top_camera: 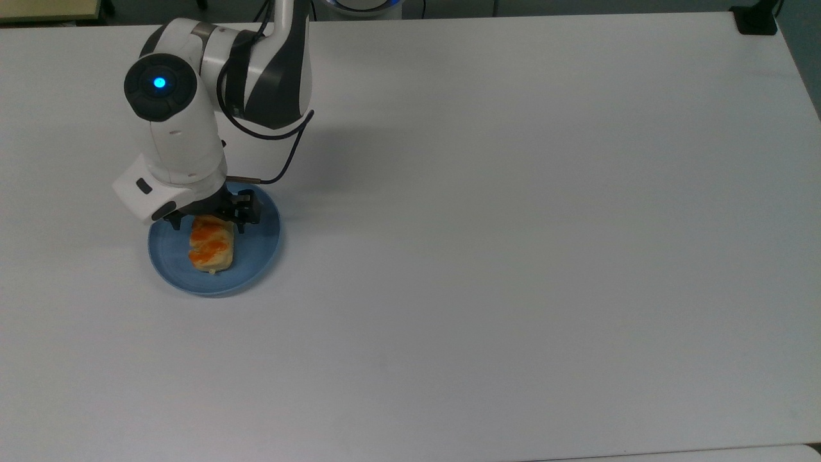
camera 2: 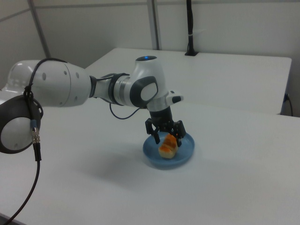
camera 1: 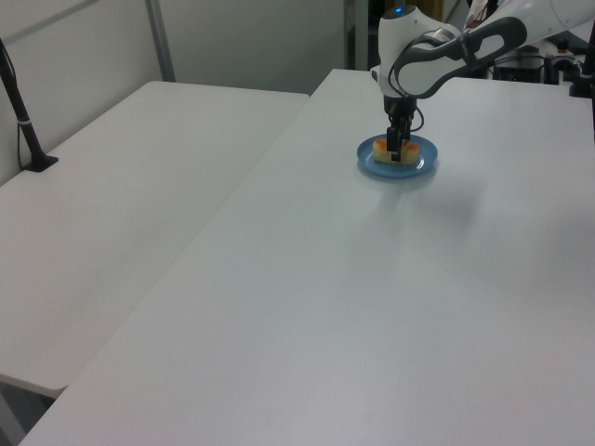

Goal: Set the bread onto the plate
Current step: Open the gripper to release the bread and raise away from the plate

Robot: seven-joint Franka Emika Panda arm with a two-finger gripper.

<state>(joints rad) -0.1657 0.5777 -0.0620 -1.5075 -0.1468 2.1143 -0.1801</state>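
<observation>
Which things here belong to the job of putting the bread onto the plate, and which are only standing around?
For the job:
- bread
- plate
- gripper

Not for the job:
- white table
- second table
- black post

white arm (top_camera: 176, 138) with dark grey joints, blue light, black cable, black fingers (camera 2: 179, 131).

Far rim of the plate (top_camera: 260, 253) and one bread (top_camera: 212, 247) end behind the hand (top_camera: 208, 219).
</observation>
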